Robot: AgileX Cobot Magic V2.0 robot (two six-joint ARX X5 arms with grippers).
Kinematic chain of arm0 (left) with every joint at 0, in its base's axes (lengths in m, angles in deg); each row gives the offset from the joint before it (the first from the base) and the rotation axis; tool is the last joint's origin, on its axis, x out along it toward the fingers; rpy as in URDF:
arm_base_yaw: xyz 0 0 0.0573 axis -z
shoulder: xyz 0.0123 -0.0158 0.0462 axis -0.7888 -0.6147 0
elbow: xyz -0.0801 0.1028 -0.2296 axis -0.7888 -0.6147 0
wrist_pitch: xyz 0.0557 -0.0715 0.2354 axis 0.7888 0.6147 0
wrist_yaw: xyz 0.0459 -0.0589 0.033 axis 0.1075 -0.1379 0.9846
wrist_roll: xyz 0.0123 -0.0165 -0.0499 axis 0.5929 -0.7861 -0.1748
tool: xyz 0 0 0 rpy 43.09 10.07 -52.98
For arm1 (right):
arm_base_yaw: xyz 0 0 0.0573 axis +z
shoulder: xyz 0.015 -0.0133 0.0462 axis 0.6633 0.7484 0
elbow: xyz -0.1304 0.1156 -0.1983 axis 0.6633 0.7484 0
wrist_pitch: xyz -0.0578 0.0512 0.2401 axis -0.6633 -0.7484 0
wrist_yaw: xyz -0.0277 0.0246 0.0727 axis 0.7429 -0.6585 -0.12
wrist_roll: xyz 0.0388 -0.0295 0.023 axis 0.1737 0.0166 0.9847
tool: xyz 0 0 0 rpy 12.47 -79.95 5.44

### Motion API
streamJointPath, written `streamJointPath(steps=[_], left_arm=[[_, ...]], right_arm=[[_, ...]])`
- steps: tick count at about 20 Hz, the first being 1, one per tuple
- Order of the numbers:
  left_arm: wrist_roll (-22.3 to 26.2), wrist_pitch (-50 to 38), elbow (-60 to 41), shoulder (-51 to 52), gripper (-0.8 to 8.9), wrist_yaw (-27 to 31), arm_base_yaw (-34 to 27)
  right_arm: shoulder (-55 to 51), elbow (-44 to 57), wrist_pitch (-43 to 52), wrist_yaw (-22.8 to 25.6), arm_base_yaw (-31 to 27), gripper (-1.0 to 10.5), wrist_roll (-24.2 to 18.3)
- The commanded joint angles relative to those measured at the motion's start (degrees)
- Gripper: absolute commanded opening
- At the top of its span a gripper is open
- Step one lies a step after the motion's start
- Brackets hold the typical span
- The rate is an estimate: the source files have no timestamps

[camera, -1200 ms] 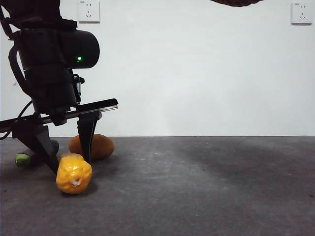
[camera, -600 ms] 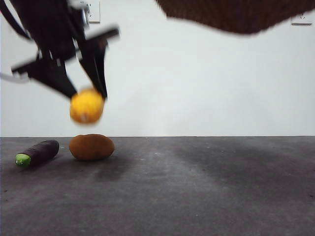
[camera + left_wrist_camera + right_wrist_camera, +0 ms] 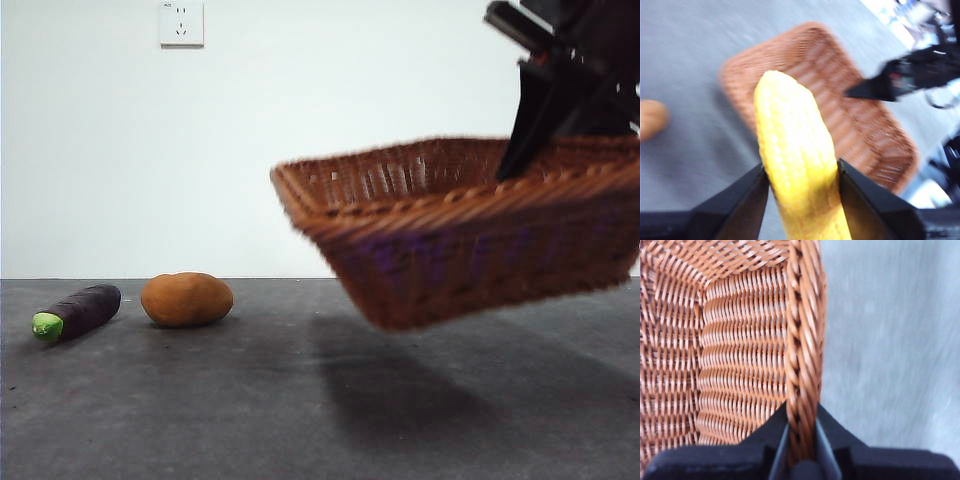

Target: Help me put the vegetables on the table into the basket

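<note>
With your right gripper [image 3: 801, 440] pinching only the basket [image 3: 470, 235] rim at the frame's right, it hangs tilted above the bench [image 3: 200, 400], so the corn [image 3: 795, 150] clamped in your left gripper [image 3: 800, 187] could miss or tip it.

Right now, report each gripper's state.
Left gripper: shut on the corn.
Right gripper: shut on the basket rim.

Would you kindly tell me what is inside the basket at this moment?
The basket looks empty in the left wrist view; only bare weave shows. The corn cob, held in the left tool, covers part of its floor.
</note>
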Motion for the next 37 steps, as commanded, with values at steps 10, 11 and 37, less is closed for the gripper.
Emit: streamJointPath(steps=[10,11,37], left_arm=[[-12.39,-27.54,-0.17,-30.53,-0.08,-9.20,8.59],[-13.42,-28.28,-0.17,-31.85,-0.08,-9.33,8.61],[5.90,-13.40,-0.13,-20.20,4.71,-12.33,-0.57]], right_arm=[[-0.04,3.45,6.08,-1.40,4.50,-0.1,6.43],[-0.04,3.45,6.29,-1.22,4.61,-0.1,6.91],[-0.07,3.30,6.32,-2.05,4.44,-0.1,5.38]])
